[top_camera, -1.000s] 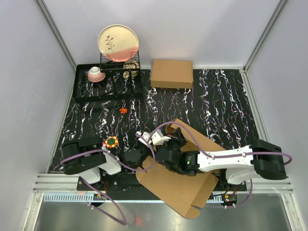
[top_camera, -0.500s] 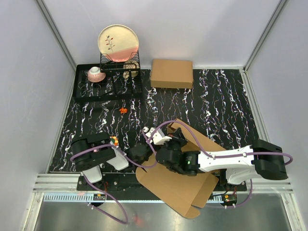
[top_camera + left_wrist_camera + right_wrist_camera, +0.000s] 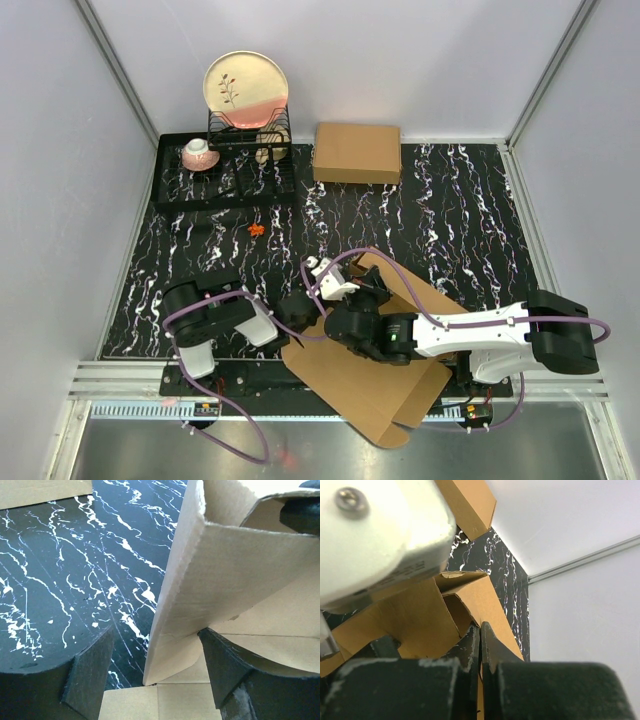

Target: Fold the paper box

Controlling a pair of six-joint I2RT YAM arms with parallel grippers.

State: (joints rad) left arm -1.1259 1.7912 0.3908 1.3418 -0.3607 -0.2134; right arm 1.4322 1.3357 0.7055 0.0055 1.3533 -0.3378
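The black white-veined table (image 3: 450, 200) carries the paper box (image 3: 360, 385) at its near edge, right of centre. It lies askew, and its near part juts past the table edge over the arm bases. It is a plain brown corrugated sheet, mostly flat, scored with creases, with a rounded tab (image 3: 400, 435) at its nearest corner. The far end is folded up under the right arm. In the left wrist view a side flap (image 3: 200, 580) stands nearly upright on its crease, with a rough cut edge. The left gripper (image 3: 157, 677) is spread wide astride that flap. Its right finger (image 3: 227, 672) is against the card and its left finger (image 3: 90, 672) is apart from it over bare table, so it grips nothing. The right gripper (image 3: 480, 640) is closed finger against finger among the raised panels, pinching the edge of a flap. At the far edge sit a made-up cardboard box (image 3: 357, 152) and a dish rack (image 3: 225, 175) with a plate (image 3: 246, 88) and a cup (image 3: 198, 152).
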